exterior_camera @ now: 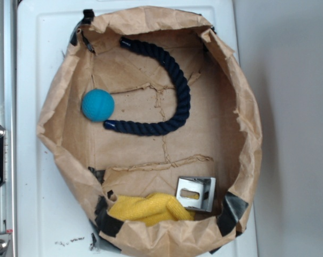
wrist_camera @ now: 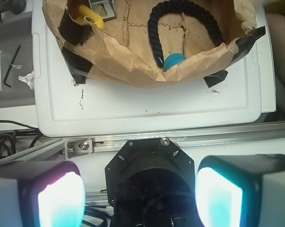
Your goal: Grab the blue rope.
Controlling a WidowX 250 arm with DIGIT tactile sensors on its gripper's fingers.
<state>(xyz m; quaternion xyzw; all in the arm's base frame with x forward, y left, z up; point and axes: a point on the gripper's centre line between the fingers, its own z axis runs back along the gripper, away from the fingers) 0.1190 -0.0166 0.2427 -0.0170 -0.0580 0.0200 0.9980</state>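
Note:
The blue rope (exterior_camera: pixel 181 91) is a thick dark navy twisted length lying in a C-shaped curve on the floor of a brown paper basket (exterior_camera: pixel 247 134). Its bright blue tips sit at the upper left and beside a teal ball (exterior_camera: pixel 97 105). In the wrist view the blue rope (wrist_camera: pixel 153 23) arcs at the top of the frame, far from my gripper (wrist_camera: pixel 140 191). The two lit fingertips (wrist_camera: pixel 59 201) stand wide apart with nothing between them. They hover over the robot's black base, outside the basket. The exterior view does not show the gripper.
A yellow knotted cloth (exterior_camera: pixel 150 208) and a metal bracket (exterior_camera: pixel 196 193) lie at the basket's near end. The basket's crumpled walls stand up all round. It sits on a white board (exterior_camera: pixel 38 59), with an aluminium rail (wrist_camera: pixel 189 137) along one side.

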